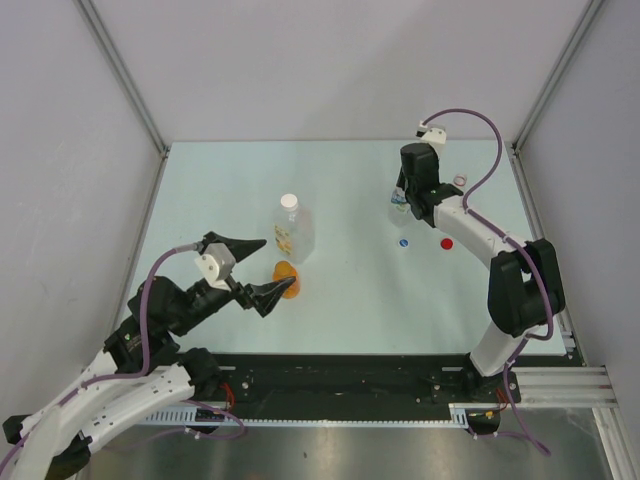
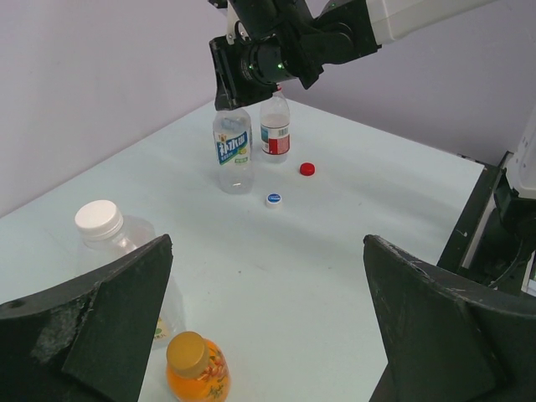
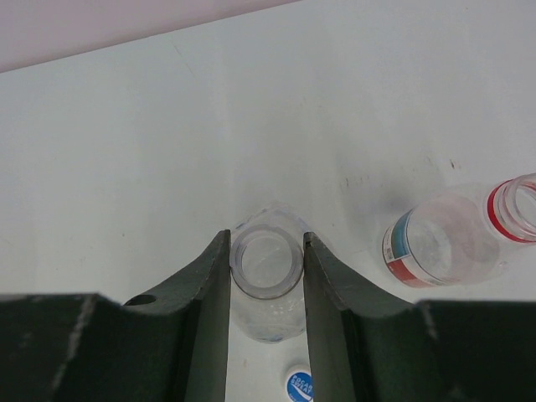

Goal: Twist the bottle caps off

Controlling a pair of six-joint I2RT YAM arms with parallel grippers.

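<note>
The right end effector (image 3: 266, 276) is closed narrowly on the open neck of the blue-label bottle (image 2: 233, 151), which stands upright near the far right corner of the desk (image 1: 340, 300). The red-label bottle (image 2: 275, 130) stands just beside it, also without a cap. The blue cap (image 1: 404, 241) and the red cap (image 1: 446, 243) lie loose on the desk, a little toward the near edge from these two bottles.

The left end effector (image 1: 272, 265) is open wide and holds nothing. The large bottle (image 1: 293, 232) with its white cap (image 2: 99, 219) stands upright near the middle of the desk, its long axis vertical. It lies ahead of the left end effector, toward the far edge. The orange bottle (image 2: 197, 368) with its orange cap (image 2: 186, 352) stands just beside the near finger.

By count there are four bottles. Two are open and two carry their caps. There are four caps, two loose and two screwed on.

I judge that the left arm is clearly the nearer one to both closed bottles, and the white cap must be reached from above.
</note>
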